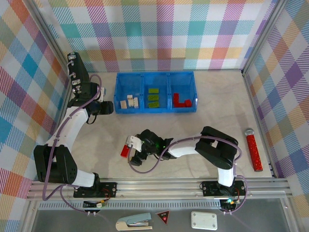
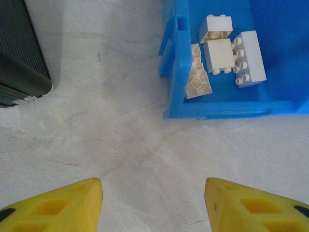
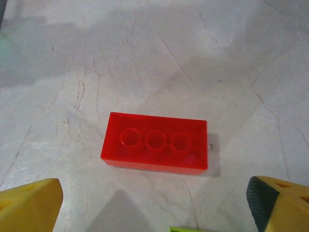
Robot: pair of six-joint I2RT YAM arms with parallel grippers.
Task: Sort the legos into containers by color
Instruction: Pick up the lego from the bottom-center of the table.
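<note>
On the pale, marble-veined tabletop (image 3: 159, 53), well short of the blue tray (image 1: 154, 111) on the arm-base side of its left-hand compartment, a lone red brick (image 3: 154, 142) lies flat and loose, with the right gripper (image 3: 154, 205) poised over it. The gripper's yellow fingers are spread wide, touching nothing, and the brick sits just ahead of the tips. The brick is a glossy, sharp-edged oblong of hard plastic. Three rings show on its upper face, which may mean it lies hollow side up, though the glare makes that hard to call. It should prove light and rigid, safe to squeeze firmly, but slick enough to skid on the smooth surface if nudged off-centre. The best hold is likely a square pinch on two opposite flat walls at mid-length. Just beside the tray's left-hand wall, the left gripper (image 2: 153, 203) hangs over bare table, its fingers partly spread and empty. Inside the tray, chunky cream bricks (image 2: 219, 53) fill the left compartment, green bricks (image 1: 153, 96) the middle one, and red bricks (image 1: 181, 100) the right, where this piece belongs.
</note>
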